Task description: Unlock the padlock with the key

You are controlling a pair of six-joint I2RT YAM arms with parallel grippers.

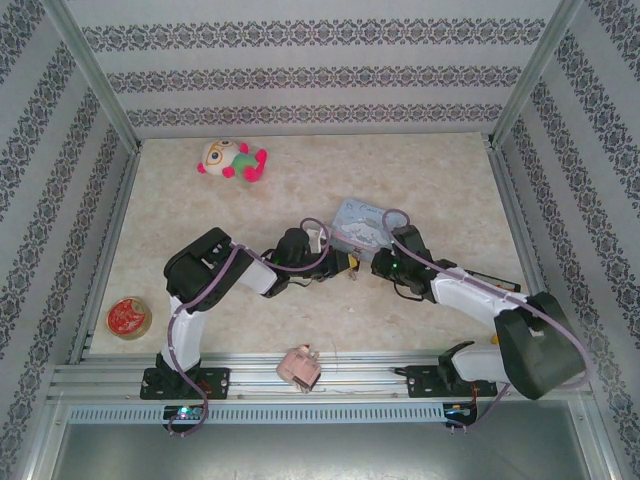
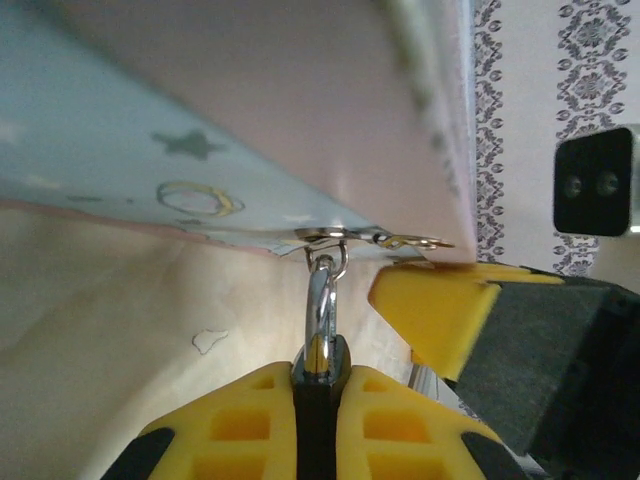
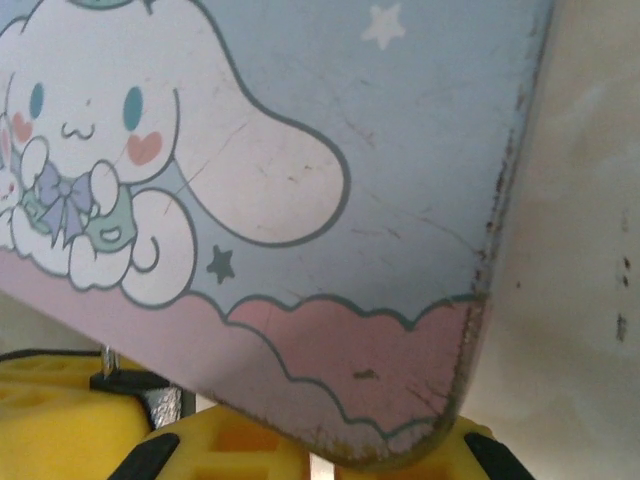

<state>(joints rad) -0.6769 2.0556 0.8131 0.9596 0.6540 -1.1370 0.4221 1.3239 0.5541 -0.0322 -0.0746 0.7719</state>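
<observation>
While the left pincer (image 2: 320,400) clamps the padlock (image 2: 320,300), the right pincer (image 3: 315,462) sits slightly open by the cartoon tin (image 3: 300,200).

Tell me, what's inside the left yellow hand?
The padlock: its shiny loop pokes out, hooked through the tin's clasp. The left hand's fingers cover most of its dark body, hiding any keyhole.

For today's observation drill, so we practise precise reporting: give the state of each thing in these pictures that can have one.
padlock: shackle threaded through the hasp of the tin, body clamped in the left hand; locked or not, cannot tell.
left hand: shut on the padlock.
right hand: slightly open; it holds nothing.
tin: lid closed, hasp secured by the padlock.
</observation>
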